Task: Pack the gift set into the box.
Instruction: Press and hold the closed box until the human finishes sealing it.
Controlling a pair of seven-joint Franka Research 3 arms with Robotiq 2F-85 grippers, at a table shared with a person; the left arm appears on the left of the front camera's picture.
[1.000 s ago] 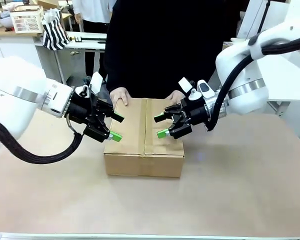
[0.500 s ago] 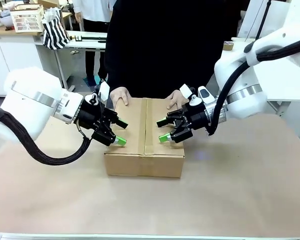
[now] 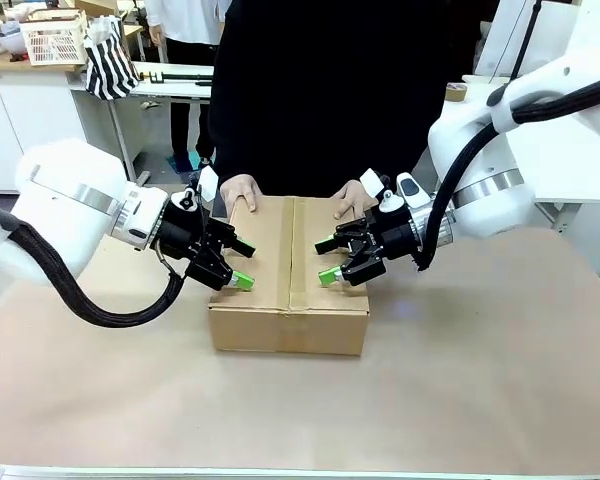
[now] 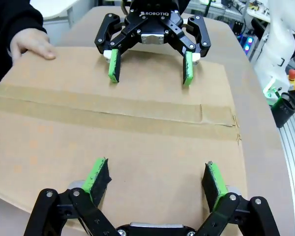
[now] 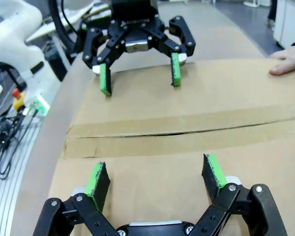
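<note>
L claw (image 3: 242, 262), R claw (image 3: 327, 260) over box (image 3: 288, 330)

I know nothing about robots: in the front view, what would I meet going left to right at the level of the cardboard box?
White left arm → left gripper, fingers open → middle seam of the box → right gripper, fingers open → white right arm.

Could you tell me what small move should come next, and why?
Probably lower both onto the flaps to press them flat: the left gripper and right gripper hang open over the closed box, either side of its seam, while a person's hands hold its far edge.
</note>
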